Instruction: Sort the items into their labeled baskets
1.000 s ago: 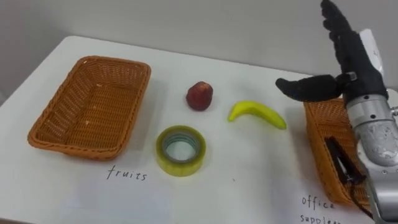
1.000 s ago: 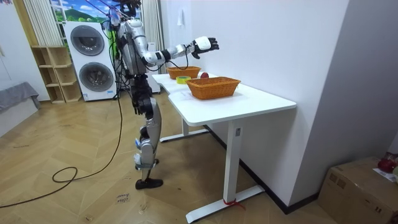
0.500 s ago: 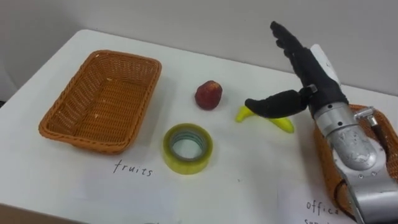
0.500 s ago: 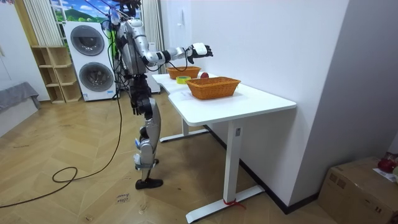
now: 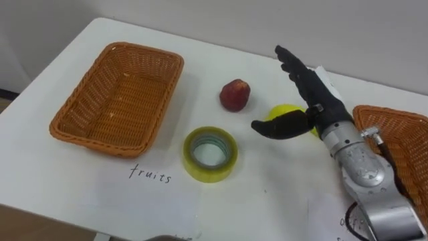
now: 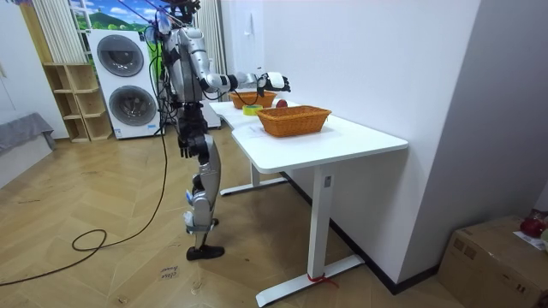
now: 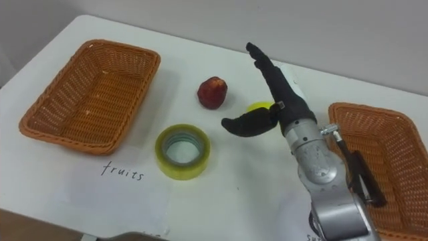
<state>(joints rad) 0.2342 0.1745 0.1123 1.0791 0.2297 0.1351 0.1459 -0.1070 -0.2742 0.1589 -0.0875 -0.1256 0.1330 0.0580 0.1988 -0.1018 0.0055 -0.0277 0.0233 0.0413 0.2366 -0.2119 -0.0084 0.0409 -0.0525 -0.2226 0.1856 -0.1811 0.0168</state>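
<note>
A yellow banana lies on the white table, mostly covered by my right hand. That hand hovers just over it, open, fingers straight and thumb spread toward the tape. A red apple sits to the left of the banana. A roll of yellow tape lies nearer to me. The wicker basket labelled fruits stands at the left with nothing in it. The office supplies basket stands at the right and holds a dark object. In the room view my left hand hangs by my hip.
Handwritten labels lie on the table in front of each basket. A wall runs behind the table's far edge. In the room view I stand at the table's long side, with washing machines behind me.
My right hand has come down and to the left, from high above the office basket to just over the banana. The eye view has shifted slightly as well.
</note>
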